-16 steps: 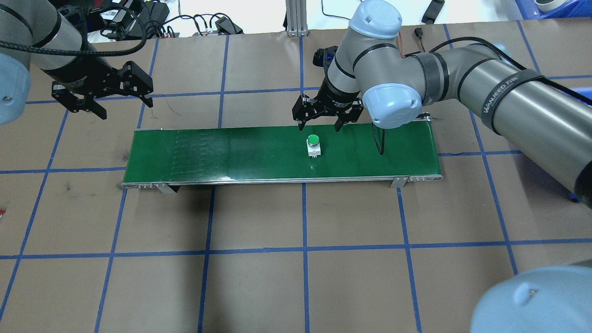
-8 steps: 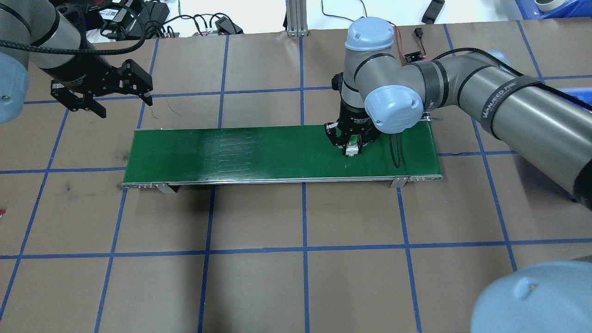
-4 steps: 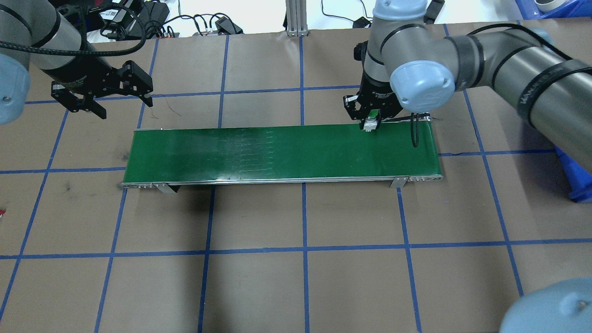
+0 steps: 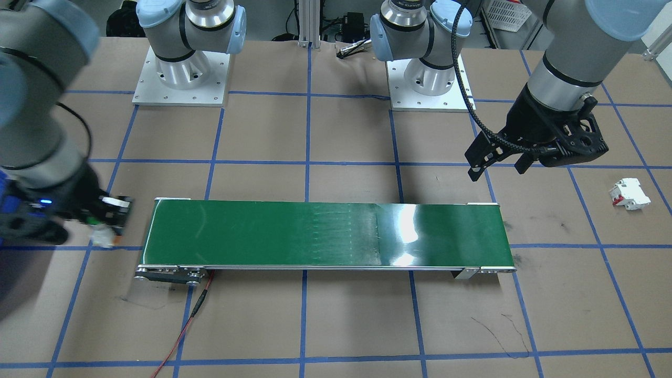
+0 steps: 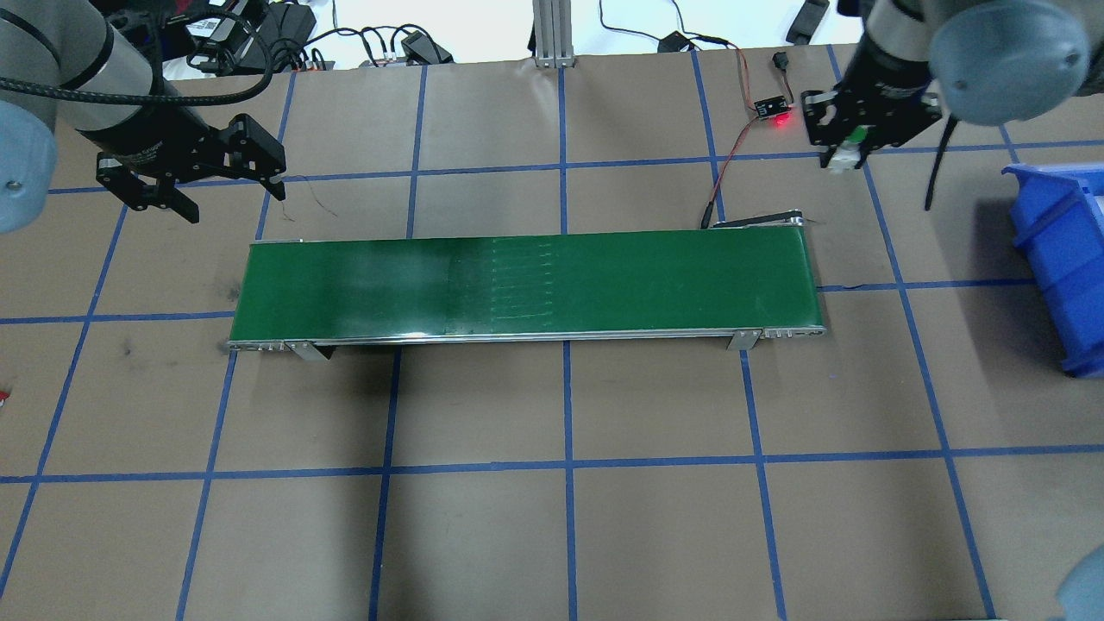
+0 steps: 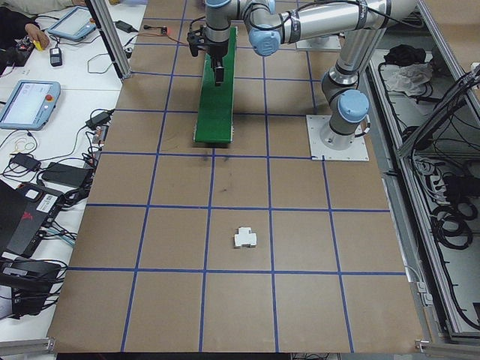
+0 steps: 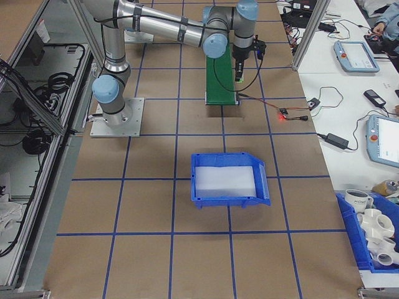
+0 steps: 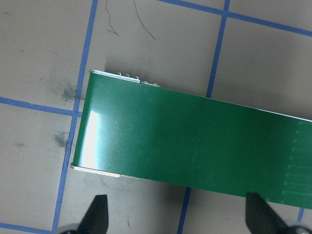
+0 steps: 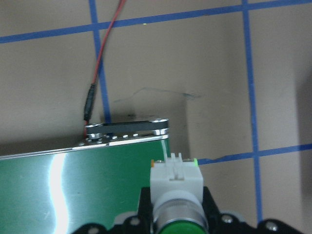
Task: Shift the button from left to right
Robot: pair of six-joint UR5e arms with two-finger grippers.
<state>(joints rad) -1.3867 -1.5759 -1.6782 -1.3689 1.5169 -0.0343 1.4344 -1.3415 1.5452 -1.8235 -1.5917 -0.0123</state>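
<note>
Half a second ago the right gripper hung at the green conveyor belt; now, its jaws clenched on the small green-capped push-button, it has swung clear over the brown worktop. The left gripper idles with jaws spread. Setting down remains.

The button is cut off by the wrist view's bottom edge; the right tool looks blurred.

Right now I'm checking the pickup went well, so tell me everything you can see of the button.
The button has a round green cap, a silvery ribbed collar and a white blocky plastic base with one green and one orange tab. It is clamped in the right hand, lifted clear of the green conveyor belt, above the brown table beyond the belt's right end. Only the hand touches it. The overhead view shows it as a small white-and-green blur.
</note>
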